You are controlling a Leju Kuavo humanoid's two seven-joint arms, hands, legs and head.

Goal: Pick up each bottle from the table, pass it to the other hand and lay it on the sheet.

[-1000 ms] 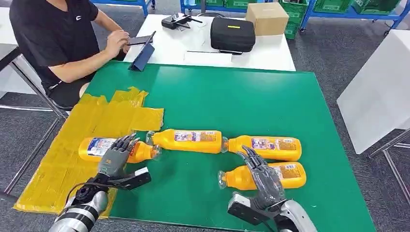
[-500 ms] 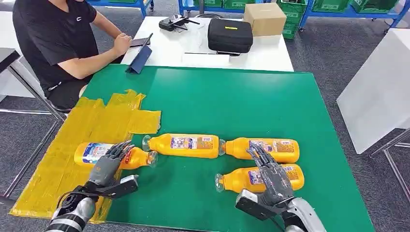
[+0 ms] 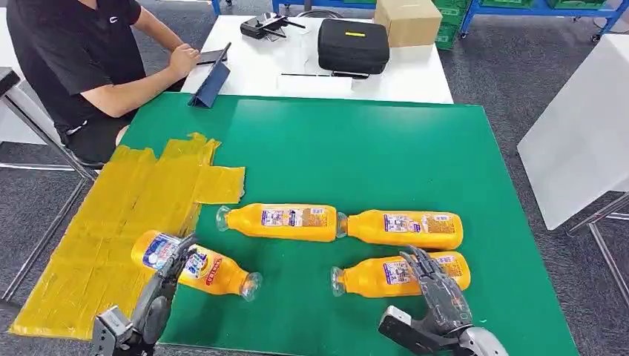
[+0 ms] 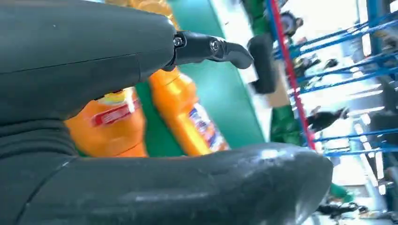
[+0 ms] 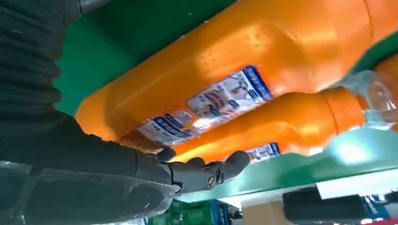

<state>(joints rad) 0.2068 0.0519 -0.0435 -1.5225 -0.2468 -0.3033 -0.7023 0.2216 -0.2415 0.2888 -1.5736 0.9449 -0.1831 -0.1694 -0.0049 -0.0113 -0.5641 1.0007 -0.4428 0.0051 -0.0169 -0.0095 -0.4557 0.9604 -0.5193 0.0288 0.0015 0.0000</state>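
Note:
Several orange bottles lie on the green mat (image 3: 356, 156). The leftmost bottle (image 3: 204, 270) lies slanted, its base on the yellow sheet (image 3: 111, 215) and its cap on the mat. My left hand (image 3: 159, 291) reaches over its base with straight fingers and grips nothing; in the left wrist view that bottle (image 4: 112, 126) shows between thumb and fingers of the left hand (image 4: 94, 56). My right hand (image 3: 438, 293) hovers with spread fingers over the nearest right bottle (image 3: 382, 274), seen close under the right hand (image 5: 94, 164) as a labelled bottle (image 5: 234, 61). Two more bottles (image 3: 278, 222) (image 3: 404, 228) lie end to end behind.
A person (image 3: 81, 59) sits at the back left by a tablet (image 3: 211, 78). The white table behind holds a black case (image 3: 353, 46) and a cardboard box (image 3: 406, 21). Another white table (image 3: 586, 126) stands at the right.
The leftmost bottle has swung round, its cap end now nearer me and to the right. Both hands have drawn back toward me. The view has tilted slightly.

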